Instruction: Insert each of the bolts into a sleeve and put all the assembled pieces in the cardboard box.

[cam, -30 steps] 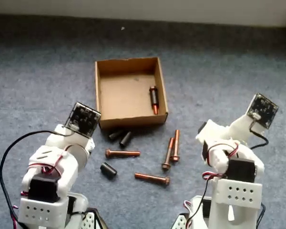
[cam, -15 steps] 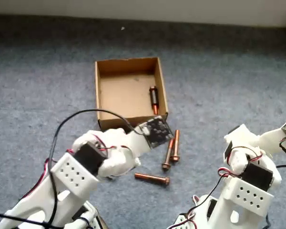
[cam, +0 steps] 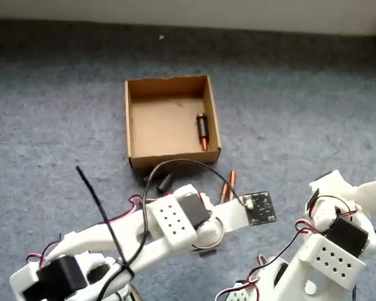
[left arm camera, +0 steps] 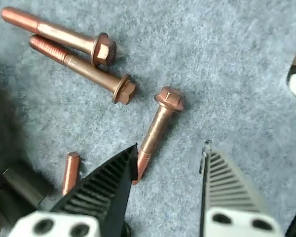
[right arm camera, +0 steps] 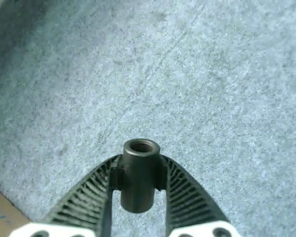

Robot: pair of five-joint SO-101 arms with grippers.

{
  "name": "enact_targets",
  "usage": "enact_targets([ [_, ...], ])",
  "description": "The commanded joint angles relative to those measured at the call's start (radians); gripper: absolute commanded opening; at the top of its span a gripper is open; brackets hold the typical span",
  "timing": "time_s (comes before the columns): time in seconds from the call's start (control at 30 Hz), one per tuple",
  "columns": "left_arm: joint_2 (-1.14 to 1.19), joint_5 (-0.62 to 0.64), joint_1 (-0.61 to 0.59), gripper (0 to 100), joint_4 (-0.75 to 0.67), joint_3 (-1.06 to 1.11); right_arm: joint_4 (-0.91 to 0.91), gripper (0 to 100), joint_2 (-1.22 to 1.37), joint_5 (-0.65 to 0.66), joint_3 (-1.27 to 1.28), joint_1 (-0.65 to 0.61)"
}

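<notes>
Left jaws stand apart above a copper hex-head bolt (left arm camera: 156, 130) on the grey carpeted surface (left arm camera: 237, 59); right jaws are clamped on a black cylindrical sleeve (right arm camera: 139, 174)

Loose bolts (left arm camera: 158, 126), black sleeve (right arm camera: 139, 175) held, 1 assembly (cam: 202, 130) boxed

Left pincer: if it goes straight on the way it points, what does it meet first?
Likely the copper bolt lying apart from the others: its threaded end sits just inside the open jaws of the left pincer. Beyond that, bare carpet. Depth is unclear.
</notes>
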Motion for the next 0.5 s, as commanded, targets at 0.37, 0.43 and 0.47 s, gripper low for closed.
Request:
enact_targets([
  [0.37, 0.282, -0.037, 0.012, 23, -0.064, -0.180, -0.021, 0.5, -0.021, 0.003, -0.013, 0.010],
  [0.43, 0.312, -0.038, 0.010, 23, -0.064, -0.197, -0.021, 0.5, -0.022, 0.005, -0.012, 0.008],
  [0.47, 0.326, -0.040, 0.010, 22, -0.064, -0.202, -0.021, 0.5, -0.022, 0.005, -0.012, 0.007],
])
